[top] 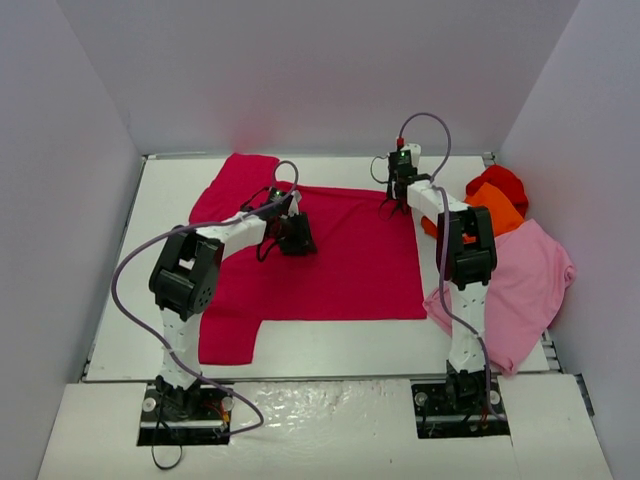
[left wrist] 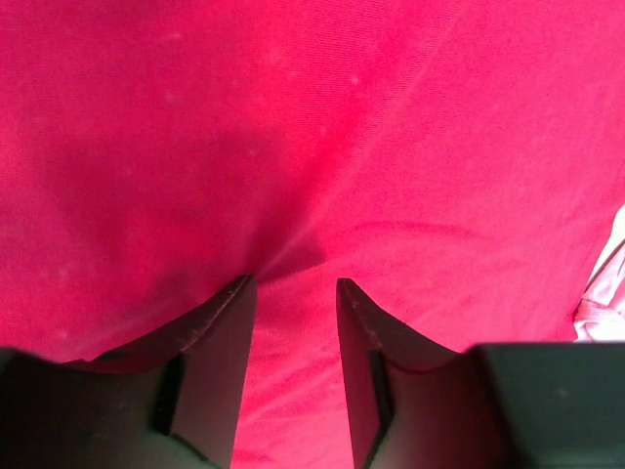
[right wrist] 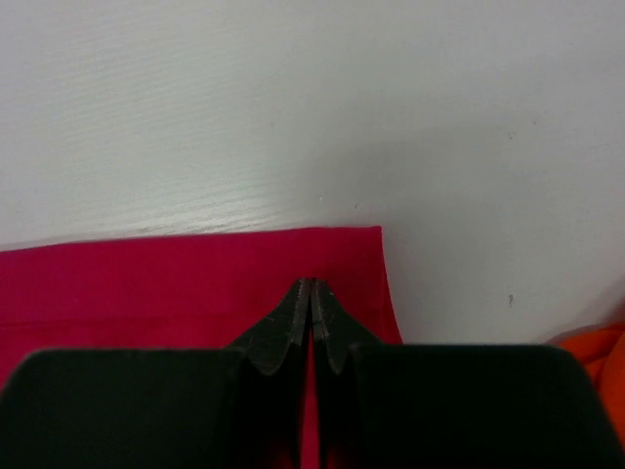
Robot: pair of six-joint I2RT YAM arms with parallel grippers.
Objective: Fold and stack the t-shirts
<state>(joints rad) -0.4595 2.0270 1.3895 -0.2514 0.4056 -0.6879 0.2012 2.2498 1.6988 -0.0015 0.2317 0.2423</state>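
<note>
I see crimson t-shirt (top: 340,270) flat mid-worktop (top: 330,340), long axis left-right, sleeves left, hem right | left tool (left wrist: 296,283) on its middle, jaws narrowly parted | right tool (right wrist: 312,283) closed at its far right corner, grip unclear | pink t-shirt (top: 520,290), orange t-shirt (top: 497,208), red t-shirt (top: 500,182) heaped right

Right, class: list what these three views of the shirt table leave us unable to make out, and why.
Top view: the orange shirt and red shirt lie bunched, the orange partly behind the right arm; folded or not is unclear.
Right wrist view: whether the shut right tool pinches the crimson shirt; its own fingers hide the contact.
Left wrist view: most of the crimson shirt's outline, cut off by the frame.
</note>
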